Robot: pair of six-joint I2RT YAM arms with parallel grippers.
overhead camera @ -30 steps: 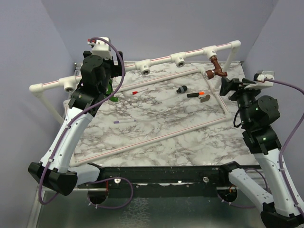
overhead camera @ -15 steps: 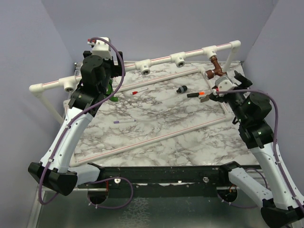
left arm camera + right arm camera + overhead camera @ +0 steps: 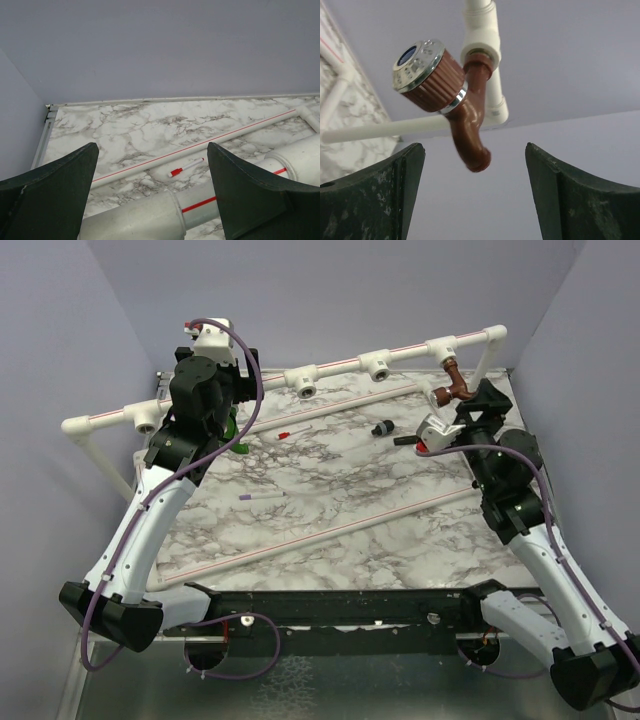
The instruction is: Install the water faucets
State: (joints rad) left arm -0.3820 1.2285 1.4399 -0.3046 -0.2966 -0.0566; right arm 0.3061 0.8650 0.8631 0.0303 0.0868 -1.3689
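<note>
The reddish-brown water faucet (image 3: 455, 388) stands in the T-fitting at the right end of the white pipe rail (image 3: 340, 365). In the right wrist view this faucet (image 3: 466, 125) shows its silvery knob (image 3: 418, 64) and its downturned spout. My right gripper (image 3: 474, 146) is open just short of that spout, with nothing between the fingers. In the top view the right gripper (image 3: 480, 400) sits beside the faucet. A bit of the green faucet (image 3: 232, 428) peeks out from behind the left arm. My left gripper (image 3: 151, 146) is open, held in front of the pipe rail (image 3: 150, 215) without touching it.
Open T-fitting sockets (image 3: 303, 388) (image 3: 380, 368) (image 3: 147, 423) line the rail. On the marble board (image 3: 330, 490) lie a red-capped stick (image 3: 295, 430), a purple-tipped stick (image 3: 262, 496), a small black part (image 3: 381, 427) and an orange-tipped black piece (image 3: 412, 439). Thin white pipes (image 3: 320, 535) frame the board.
My right arm has swung left and toward the back, bringing its open gripper up to the brown faucet. The left arm has not moved.
</note>
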